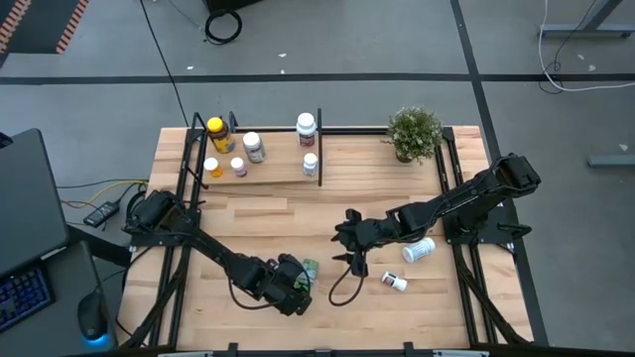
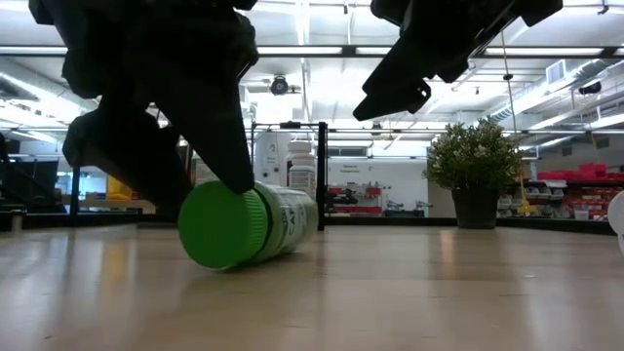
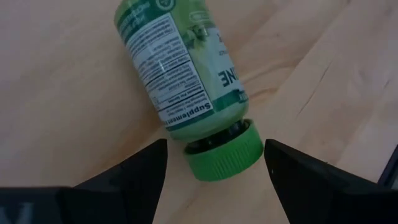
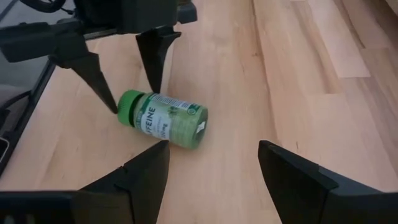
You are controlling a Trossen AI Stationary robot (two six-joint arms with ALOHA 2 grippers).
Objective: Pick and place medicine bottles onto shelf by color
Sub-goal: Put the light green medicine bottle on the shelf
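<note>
A green medicine bottle (image 1: pixel 310 268) with a green cap lies on its side on the plank table near the near edge. It also shows in the low view as the green bottle (image 2: pixel 244 222). My left gripper (image 3: pixel 214 146) is open and low over it, one finger on each side of the cap (image 3: pixel 225 151). My right gripper (image 4: pixel 214 158) is open and hovers to the bottle's right (image 1: pixel 349 248), touching nothing. Two white bottles (image 1: pixel 419 250) (image 1: pixel 395 282) lie on the table on the right. The shelf (image 1: pixel 273 174) at the far left holds several bottles, among them an amber yellow-capped one (image 1: pixel 216 133). My left gripper has its open fingers (image 4: pixel 99 78) slanting down from above on either side of the green bottle's cap end (image 4: pixel 127 106). The fingers lie across the bottle, which rests on its side on the table. Whether a fingertip touches the cap, I cannot tell.
A small potted plant (image 1: pixel 415 132) stands at the far right of the table, beside the shelf's end. Black posts (image 1: pixel 320 149) rise from the shelf. A black cable (image 1: pixel 342 290) loops from the right gripper. Bare planks lie between shelf and grippers.
</note>
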